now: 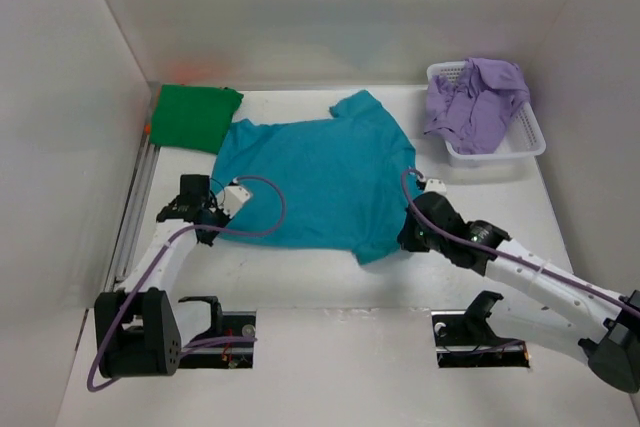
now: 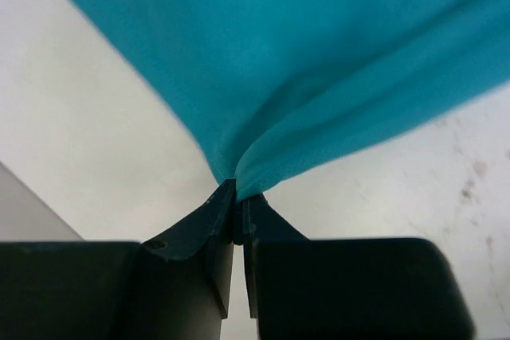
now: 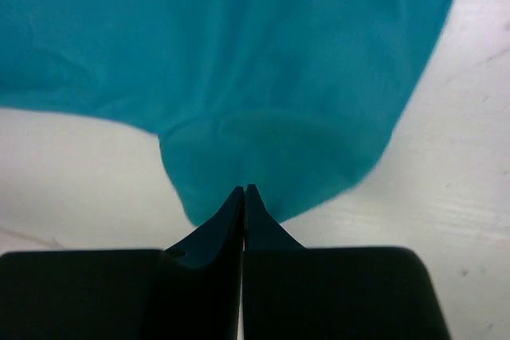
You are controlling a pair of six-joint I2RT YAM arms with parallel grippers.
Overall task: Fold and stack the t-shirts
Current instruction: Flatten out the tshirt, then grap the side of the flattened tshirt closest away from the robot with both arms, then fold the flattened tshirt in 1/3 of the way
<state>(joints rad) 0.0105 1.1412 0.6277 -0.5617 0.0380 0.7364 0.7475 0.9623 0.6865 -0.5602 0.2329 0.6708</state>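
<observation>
Teal t-shirt [image 1: 320, 177] pinched at one hem corner, ready for a fold
It lies spread on the counter [image 1: 330, 297] between the two arms: left gripper [image 2: 237, 189] clamps one near corner, right gripper hovers closed over the near sleeve; beyond the left gripper sits the folded green t-shirt [image 1: 192, 115], beyond the right the lavender t-shirt [image 1: 475, 97] fills the basket [image 1: 500, 155]

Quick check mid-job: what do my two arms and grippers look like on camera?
The left arm and right arm have white links with black joints. A lavender cable loops along each. The left gripper and right gripper have dark tapered fingers on blocky black bodies. No markings show.
</observation>
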